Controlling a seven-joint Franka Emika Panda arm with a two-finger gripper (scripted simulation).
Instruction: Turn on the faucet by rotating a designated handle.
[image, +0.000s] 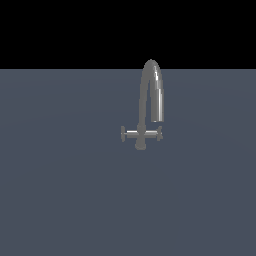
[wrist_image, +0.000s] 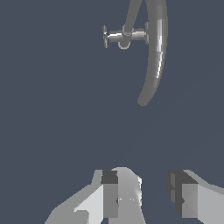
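The grey metal faucet (image: 151, 90) stands upright on the flat grey-blue surface in the exterior view, right of centre. Its arched spout ends at an open mouth (image: 157, 119). A thin crossbar handle (image: 134, 133) crosses the short stem, with a knob at each end (image: 123, 133) (image: 160, 133). The arm does not show in the exterior view. In the wrist view the faucet spout (wrist_image: 156, 52) and the crossbar (wrist_image: 131, 35) lie well away from my gripper (wrist_image: 143, 194). The gripper is open and empty, and its two grey fingertips (wrist_image: 110, 192) stand apart.
The grey-blue surface (image: 60, 190) stretches all around the faucet, with a black background behind its far edge.
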